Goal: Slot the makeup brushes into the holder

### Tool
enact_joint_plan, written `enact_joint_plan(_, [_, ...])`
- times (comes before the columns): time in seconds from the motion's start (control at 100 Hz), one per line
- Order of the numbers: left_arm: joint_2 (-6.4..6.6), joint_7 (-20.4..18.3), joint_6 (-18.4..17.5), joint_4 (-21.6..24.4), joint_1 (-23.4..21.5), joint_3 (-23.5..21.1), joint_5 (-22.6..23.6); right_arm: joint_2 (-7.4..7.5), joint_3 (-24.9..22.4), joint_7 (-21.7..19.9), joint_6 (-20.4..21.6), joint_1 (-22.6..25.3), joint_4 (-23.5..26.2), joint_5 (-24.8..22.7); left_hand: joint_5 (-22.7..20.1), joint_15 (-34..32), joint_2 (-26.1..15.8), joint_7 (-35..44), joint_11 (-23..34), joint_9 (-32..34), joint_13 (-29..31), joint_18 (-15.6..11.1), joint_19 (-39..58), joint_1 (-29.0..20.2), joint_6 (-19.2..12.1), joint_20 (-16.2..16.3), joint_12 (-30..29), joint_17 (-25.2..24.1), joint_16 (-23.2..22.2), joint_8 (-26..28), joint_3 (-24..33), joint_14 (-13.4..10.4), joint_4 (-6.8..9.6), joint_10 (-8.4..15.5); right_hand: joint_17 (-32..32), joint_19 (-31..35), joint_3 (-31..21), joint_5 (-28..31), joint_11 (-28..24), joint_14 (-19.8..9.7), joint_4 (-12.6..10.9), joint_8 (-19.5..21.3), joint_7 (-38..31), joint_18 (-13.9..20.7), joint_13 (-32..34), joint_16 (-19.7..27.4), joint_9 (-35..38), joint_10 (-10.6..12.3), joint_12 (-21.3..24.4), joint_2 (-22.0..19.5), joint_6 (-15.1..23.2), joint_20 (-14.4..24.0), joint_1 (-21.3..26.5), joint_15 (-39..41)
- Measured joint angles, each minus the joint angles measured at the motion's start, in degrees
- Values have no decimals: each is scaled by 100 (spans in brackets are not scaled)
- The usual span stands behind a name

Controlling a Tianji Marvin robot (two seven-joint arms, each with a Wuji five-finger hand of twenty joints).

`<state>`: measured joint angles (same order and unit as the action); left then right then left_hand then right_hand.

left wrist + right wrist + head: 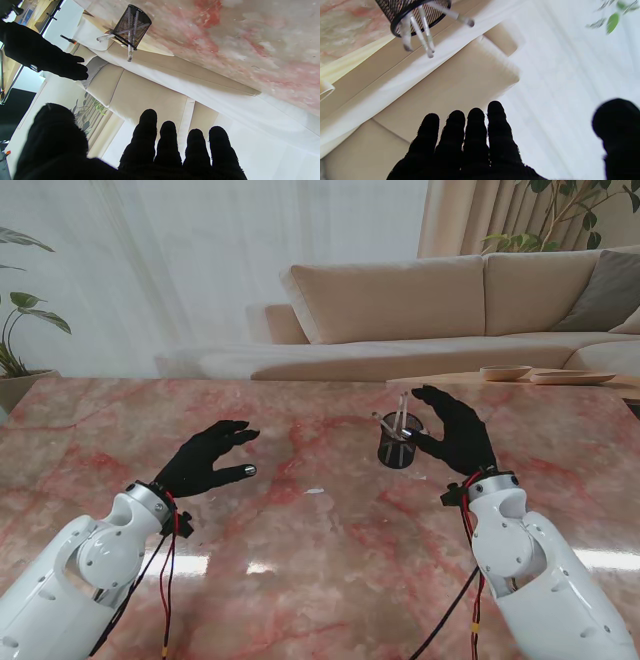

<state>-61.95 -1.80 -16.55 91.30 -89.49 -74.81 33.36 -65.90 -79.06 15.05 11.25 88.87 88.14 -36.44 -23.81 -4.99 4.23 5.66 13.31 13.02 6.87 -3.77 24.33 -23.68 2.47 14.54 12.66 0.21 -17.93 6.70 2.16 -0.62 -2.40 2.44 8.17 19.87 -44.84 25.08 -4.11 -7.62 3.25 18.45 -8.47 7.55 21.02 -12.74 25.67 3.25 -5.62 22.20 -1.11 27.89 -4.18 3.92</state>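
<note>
A pink and red veined marble table (300, 580) fills the near part of the scene, seen from above the robot's shoulders. A small black mesh holder (397, 448) stands upright on the table, right of centre and toward the far side. Several makeup brushes (399, 420) with pale, clear handles stand in it, leaning outward over the rim; the right wrist view shows about 4. The right hand (458, 433), in a black glove, hovers above and to the right of the holder with its fingers apart and clear of it; it grips nothing. The left hand (208, 460), also gloved in black, hovers over bare marble well to the left of the holder, fingers spread, thumb out, holding nothing. Beyond the table's far edge stand a beige sofa (430, 310) and white curtains (200, 270).
</note>
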Motion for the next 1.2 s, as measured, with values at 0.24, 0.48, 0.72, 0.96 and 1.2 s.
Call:
enact_joint_plan(0.24, [-71,277,0,231,-136,134,-153,175,-7,-293,411,433,564,-386,0,-62,-195,-3,1,0,28,-1,400,2,203,132,-5,0,5,-49,-59,0,68,-132,64,46,7,-68,66,118,-1008,0,74,2,3,80,0,-174,13,-339,-199,-316,-44,-4])
enact_joint_plan(0.48, [-133,454,35,435,-296,348,-275,202,444,-216,508,557,588,-332,-1,-64,-244,-2,1,0,28,-1,478,2,215,151,-11,-2,22,-49,-59,0,122,-157,67,223,12,-68,67,177,-1646,85,149,-17,4,152,-1,-251,13,-551,-269,-592,-22,-5])
enact_joint_plan(0.72, [-153,385,65,685,-504,280,-292,177,566,-192,533,743,651,-288,-1,-127,-244,-2,1,0,28,-1,478,2,215,151,-12,-3,63,-49,-59,1,171,-159,70,233,250,-68,73,195,-807,86,149,-21,4,169,-1,-268,22,-734,-275,-653,-239,-6])
enact_joint_plan(0.96, [-154,388,92,790,-630,203,-282,154,587,-168,574,818,698,-260,-1,-128,-244,-2,1,0,28,-1,478,2,217,151,-12,-4,68,-49,-59,1,171,-167,91,237,250,-68,76,195,-741,86,149,-22,4,170,-1,-268,73,-734,-275,-656,-239,-6])
enact_joint_plan(1.2, [-153,380,120,859,-726,154,-258,140,530,-105,599,855,736,-264,-1,-128,-244,-2,1,0,28,-1,478,2,218,151,-13,-5,70,-49,-59,1,171,-193,132,297,250,-68,77,196,-686,86,150,-22,6,171,10,-268,74,-734,-275,-657,-240,-7])
